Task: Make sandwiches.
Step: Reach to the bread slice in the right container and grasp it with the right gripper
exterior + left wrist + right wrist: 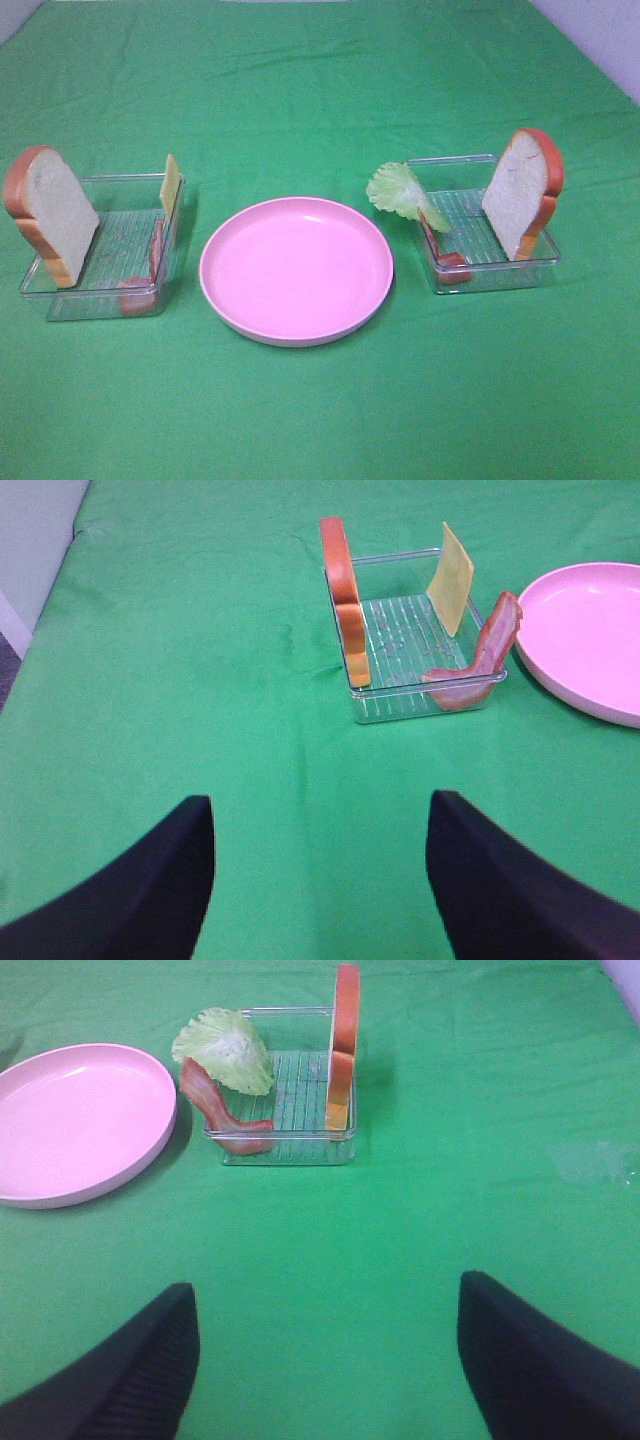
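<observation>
No sandwiches are stacked; the parts stand in two clear trays. The left tray holds a bread slice, a yellow cheese square and a bacon strip. In the right tray are a lettuce leaf, a bacon strip and a bread slice. My left gripper hangs open over bare cloth, well short of its tray. The right gripper is also open, well short of its tray. Neither gripper shows in the exterior view.
An empty round pink plate sits between the two trays on the green cloth. A pale wall or floor edge shows at the far corners of the table.
</observation>
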Controlling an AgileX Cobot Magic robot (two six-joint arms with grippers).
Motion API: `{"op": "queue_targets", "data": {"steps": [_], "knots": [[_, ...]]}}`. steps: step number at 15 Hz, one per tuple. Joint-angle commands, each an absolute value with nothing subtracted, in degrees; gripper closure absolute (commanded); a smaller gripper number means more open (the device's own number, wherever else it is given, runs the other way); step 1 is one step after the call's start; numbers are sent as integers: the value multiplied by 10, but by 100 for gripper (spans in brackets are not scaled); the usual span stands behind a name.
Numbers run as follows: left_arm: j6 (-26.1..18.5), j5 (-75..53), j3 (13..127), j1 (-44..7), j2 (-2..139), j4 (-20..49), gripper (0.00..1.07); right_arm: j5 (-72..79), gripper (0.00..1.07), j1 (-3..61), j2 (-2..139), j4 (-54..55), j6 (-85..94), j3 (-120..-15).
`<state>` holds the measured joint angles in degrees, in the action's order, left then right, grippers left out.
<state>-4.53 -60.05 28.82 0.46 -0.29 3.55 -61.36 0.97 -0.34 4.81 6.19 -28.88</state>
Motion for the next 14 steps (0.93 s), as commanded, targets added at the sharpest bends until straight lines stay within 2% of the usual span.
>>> {"op": "queue_targets", "data": {"steps": [1,14], "knots": [[-44,-595,287,5,-13,34,46,-609,38,6,-7,47,60,-288],[-44,-595,287,5,-13,34,46,-609,38,6,-7,47,60,-288]]}}
